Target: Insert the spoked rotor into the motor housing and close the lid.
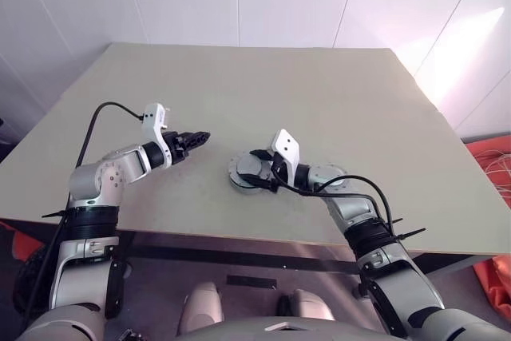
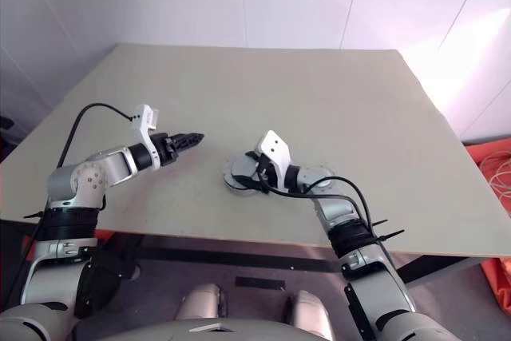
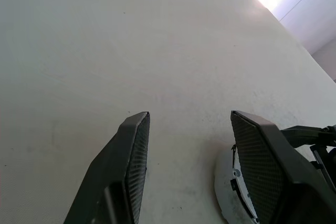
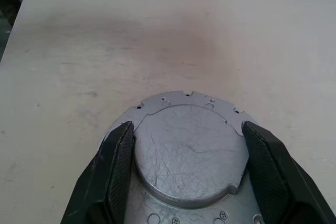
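Right gripper (image 4: 184, 174) spread astride grey lid (image 4: 189, 150), pads beside its rim; left gripper (image 3: 191, 166) spread, empty, farther off.

Even, bright daylight, diffuse over most of the table (image 1: 319, 93). A strong sunlit streak falls on the wall (image 1: 467, 45) at upper right, washing it out with a pinkish flare; the same overexposed patch appears in the left wrist view beyond the table's far edge. Shadows are soft: a faint one lies on the table under the left gripper (image 1: 196, 140), and a broad, dim smudge of shade sits ahead of the housing (image 4: 189, 150) in the right wrist view. Head views bend straight edges toward the corners. In both wrist views the near fingers (image 3: 126, 166) look slightly soft, while scratches on the housing's metal are crisp.
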Motion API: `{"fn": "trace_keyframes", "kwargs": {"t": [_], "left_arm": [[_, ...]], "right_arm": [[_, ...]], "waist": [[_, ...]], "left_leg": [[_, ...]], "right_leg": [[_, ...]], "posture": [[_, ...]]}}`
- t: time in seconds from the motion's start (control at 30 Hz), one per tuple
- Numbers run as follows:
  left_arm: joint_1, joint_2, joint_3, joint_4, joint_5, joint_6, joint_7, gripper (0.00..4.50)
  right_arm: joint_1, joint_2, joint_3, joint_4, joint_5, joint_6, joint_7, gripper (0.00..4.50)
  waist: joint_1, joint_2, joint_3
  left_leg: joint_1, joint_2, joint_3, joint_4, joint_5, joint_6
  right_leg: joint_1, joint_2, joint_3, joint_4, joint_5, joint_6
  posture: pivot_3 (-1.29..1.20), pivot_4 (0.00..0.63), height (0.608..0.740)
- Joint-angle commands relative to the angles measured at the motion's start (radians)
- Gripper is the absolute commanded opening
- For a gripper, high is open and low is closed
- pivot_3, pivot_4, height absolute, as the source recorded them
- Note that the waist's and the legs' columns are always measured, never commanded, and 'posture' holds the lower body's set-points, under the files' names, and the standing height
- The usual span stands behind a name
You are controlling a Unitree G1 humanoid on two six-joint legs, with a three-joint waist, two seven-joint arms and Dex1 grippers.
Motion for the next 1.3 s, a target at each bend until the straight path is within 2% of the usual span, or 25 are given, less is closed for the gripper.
{"fn": "trace_keyframes", "kwargs": {"t": [0.03,0.83,1.3], "left_arm": [[-0.025,0.010,0.021,-0.025,-0.010,-0.017,-0.007,2.59],[-0.020,0.003,0.019,-0.029,-0.012,-0.020,-0.003,2.59],[-0.015,-0.003,0.015,-0.039,-0.013,-0.017,-0.001,2.59]], "right_arm": [[-0.005,-0.015,0.003,-0.025,0.007,0.015,0.035,3.13],[-0.009,-0.013,-0.010,-0.025,0.038,0.059,0.094,3.13],[-0.027,-0.009,0.011,0.003,-0.010,0.038,0.053,3.13]], "waist": [[0.000,0.000,0.000],[0.000,0.000,0.000],[0.000,0.000,0.000]], "left_leg": [[0.000,0.000,0.000,0.000,0.000,0.000],[0.000,0.000,0.000,-0.001,-0.001,0.002],[0.000,0.000,0.000,-0.001,-0.001,0.001]], "right_leg": [[0.000,0.000,0.000,0.000,0.000,-0.001],[0.000,0.000,0.000,-0.001,0.001,-0.004],[0.000,0.000,0.000,-0.001,-0.002,0.001]], "posture": [[0.00,0.000,0.740],[0.00,0.000,0.740],[0.00,0.000,0.740]]}}
